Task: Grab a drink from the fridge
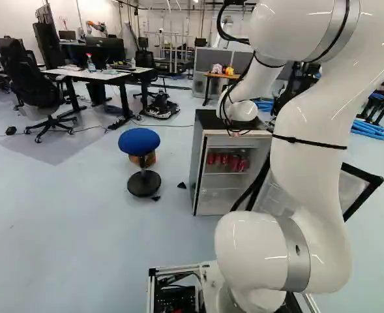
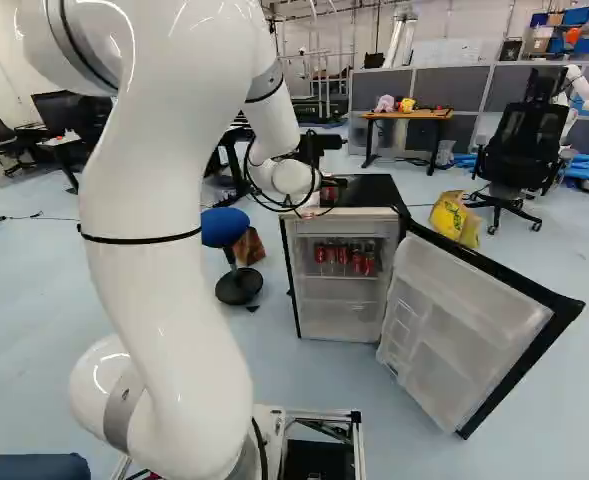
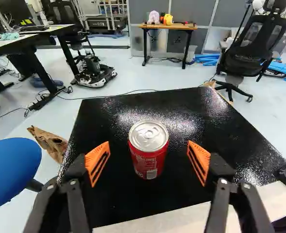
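Red can [image 3: 148,150] on fridge [image 2: 339,300], upper middle of right base view. Our gripper [image 3: 148,145] wide open, finger each side, holding nothing. Drink seems out already; we should back off, not bump can.

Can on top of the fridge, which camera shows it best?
The wrist view: the whole can shows close up, between the end effector's open fingers. The right base view shows only a small red part; the left base view, none.
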